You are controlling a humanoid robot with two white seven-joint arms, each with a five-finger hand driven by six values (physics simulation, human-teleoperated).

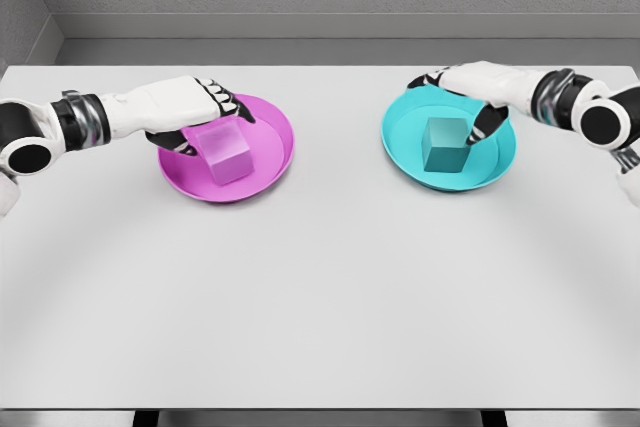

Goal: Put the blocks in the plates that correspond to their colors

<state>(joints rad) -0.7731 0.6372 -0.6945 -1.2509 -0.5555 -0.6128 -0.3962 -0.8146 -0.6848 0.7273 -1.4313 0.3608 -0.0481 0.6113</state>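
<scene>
Head view, looking down across a plain white matte surface (pixel 320 297) set against a grey wall. On the far left, a shallow round magenta plate (pixel 270 169), holding a pale pink-violet cube (pixel 226 153) resting flat near its middle, one corner turned toward the near edge. Reaching in from the left edge, a white segmented arm with black joints, its left hand (pixel 200 112) poised over the plate's far-left rim, black-tipped fingers (pixel 222 105) curled loosely at the cube's far top edge; whether touching or just above, impossible to tell. On the far right, a matching shallow round teal plate (pixel 400 152), carrying a darker teal cube (pixel 445 143) upright at its centre. Coming in from the right edge, the second white arm, its right hand (pixel 462 87) hanging over the plate's far rim, fingers (pixel 484 123) bent downward just beside the cube's right top edge, not visibly clamped on it. Plates well apart, each block sitting in the plate of its own colour.
</scene>
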